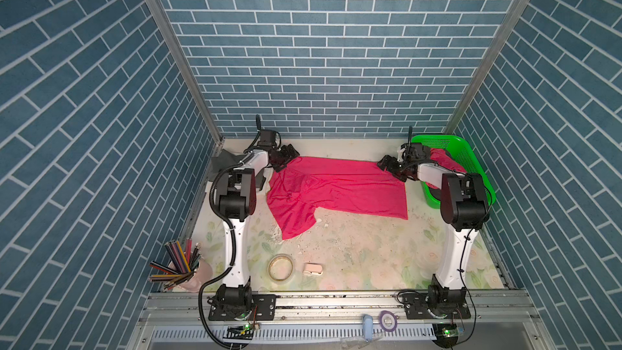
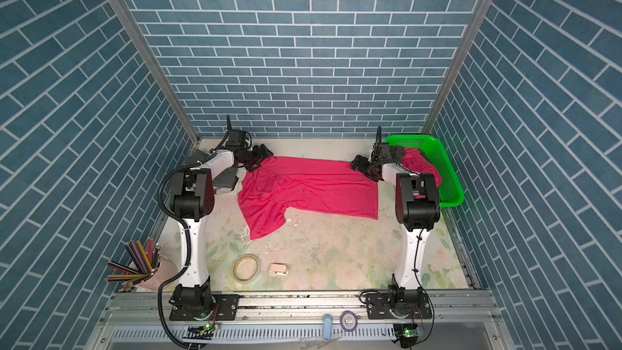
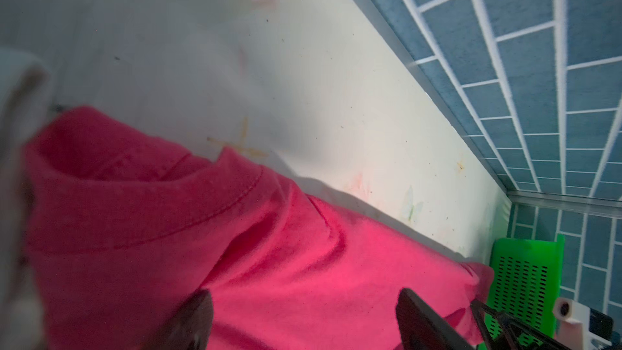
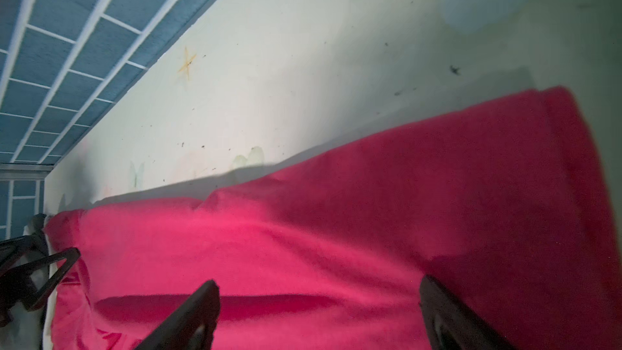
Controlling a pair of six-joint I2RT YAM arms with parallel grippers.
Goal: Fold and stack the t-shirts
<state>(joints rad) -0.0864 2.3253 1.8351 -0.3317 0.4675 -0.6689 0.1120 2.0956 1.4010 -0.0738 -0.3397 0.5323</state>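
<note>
Pink t-shirt (image 1: 336, 186): spread on bench (image 1: 353, 250) beside green basket (image 1: 468, 159) for folding. Right jaws over corner nearest basket, left jaws over farthest: wide, empty, seemingly poised to pinch.

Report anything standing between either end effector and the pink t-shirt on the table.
Nothing visible does. The left end effector and right end effector hang open at the far corners of the pink t-shirt, with only cloth beneath them.

Your top views look bright and sharp, but beside the left gripper (image 3: 303, 297) and right gripper (image 4: 318, 283) everything turns slightly softer.
</note>
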